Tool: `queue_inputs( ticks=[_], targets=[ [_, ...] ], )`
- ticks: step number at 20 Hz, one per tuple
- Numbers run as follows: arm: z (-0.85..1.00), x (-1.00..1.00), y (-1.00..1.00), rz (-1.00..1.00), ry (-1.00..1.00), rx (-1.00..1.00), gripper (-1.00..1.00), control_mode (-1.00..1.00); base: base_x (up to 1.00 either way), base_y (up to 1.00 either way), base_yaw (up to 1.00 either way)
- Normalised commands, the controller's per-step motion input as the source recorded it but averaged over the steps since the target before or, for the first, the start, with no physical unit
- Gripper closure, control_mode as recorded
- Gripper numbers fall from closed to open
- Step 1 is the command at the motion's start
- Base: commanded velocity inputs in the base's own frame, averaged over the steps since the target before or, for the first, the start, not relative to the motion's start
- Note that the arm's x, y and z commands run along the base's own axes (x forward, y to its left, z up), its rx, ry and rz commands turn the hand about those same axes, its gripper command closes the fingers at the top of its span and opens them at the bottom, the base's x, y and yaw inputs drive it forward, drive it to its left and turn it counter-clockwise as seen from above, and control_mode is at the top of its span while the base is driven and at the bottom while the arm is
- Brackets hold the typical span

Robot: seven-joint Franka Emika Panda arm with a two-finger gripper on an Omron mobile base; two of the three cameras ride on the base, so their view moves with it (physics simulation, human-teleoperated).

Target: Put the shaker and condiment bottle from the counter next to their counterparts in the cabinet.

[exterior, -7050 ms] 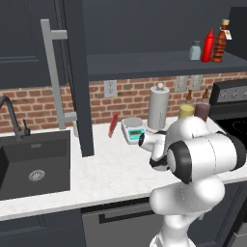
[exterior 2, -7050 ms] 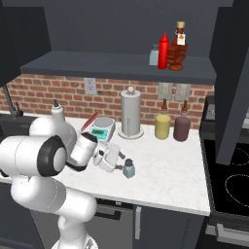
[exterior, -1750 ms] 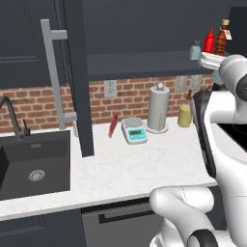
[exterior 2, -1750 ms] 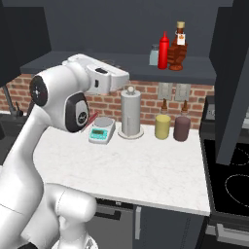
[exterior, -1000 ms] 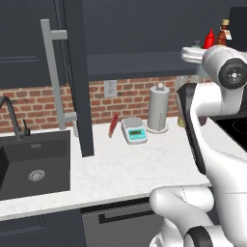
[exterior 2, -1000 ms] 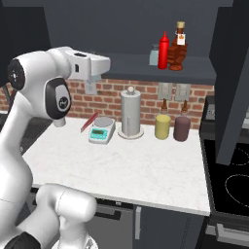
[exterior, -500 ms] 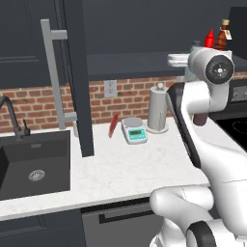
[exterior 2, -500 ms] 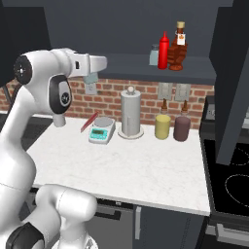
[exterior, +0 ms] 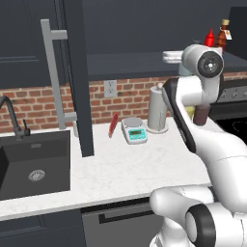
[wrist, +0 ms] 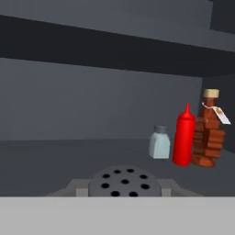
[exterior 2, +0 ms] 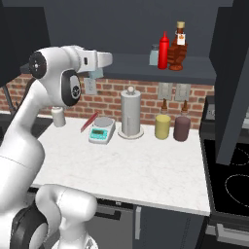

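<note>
While the sink (exterior: 36, 166) sits sunk into the white counter (exterior: 130, 169) at the far left of the left base view, the open cabinet door (exterior: 72, 72) hangs just to its right, its long grey handle (exterior: 50, 72) running straight up and down. Next along the counter, against the brick wall, come a red stick-like item (exterior: 113, 125), a small kitchen scale (exterior: 133, 130) and a paper towel holder (exterior: 157, 108), then a yellow canister (exterior 2: 162, 126) and a maroon canister (exterior 2: 182, 128) side by side. All of these are low on the counter, well below the cabinet shelf (exterior 2: 146, 65).

Raised to shelf height at the shelf's left end, the gripper (exterior 2: 97, 73) is clenched on the shaker (wrist: 125, 181). In the hand view its round grey cap, dotted with holes, is seen at a slant from above, as the shaker hangs upright, its long axis across the line of sight; the fingertips themselves show on either side of the cap. Open shelf lies between it and the group at the right.

There, the second shaker (wrist: 159, 142) stands upright, just beside the red squeeze bottle (wrist: 184, 136), nozzle pointing up. Right of that, close against it, the condiment bottle (wrist: 209, 133) stands upright too, cork cap on top and white tag at the neck.
</note>
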Motion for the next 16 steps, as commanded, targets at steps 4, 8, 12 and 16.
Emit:
queue_inputs(
  ticks=[4, 8, 12, 16],
  targets=[
    [0.0, 0.41, 0.0, 0.0, 0.0, 0.0, 1.0, -1.0, 0.0, 0.0, 0.0],
    [0.05, 0.38, -0.05, -0.03, 0.0, 0.03, 1.0, -1.0, 0.0, 0.0, 0.0],
    [0.01, 0.36, -0.11, -0.06, 0.0, 0.01, 1.0, -1.0, 0.0, 0.0, 0.0],
    [0.0, 0.39, -0.08, -0.08, 0.0, 0.0, 1.0, -1.0, 0.0, 0.0, 0.0]
  ],
)
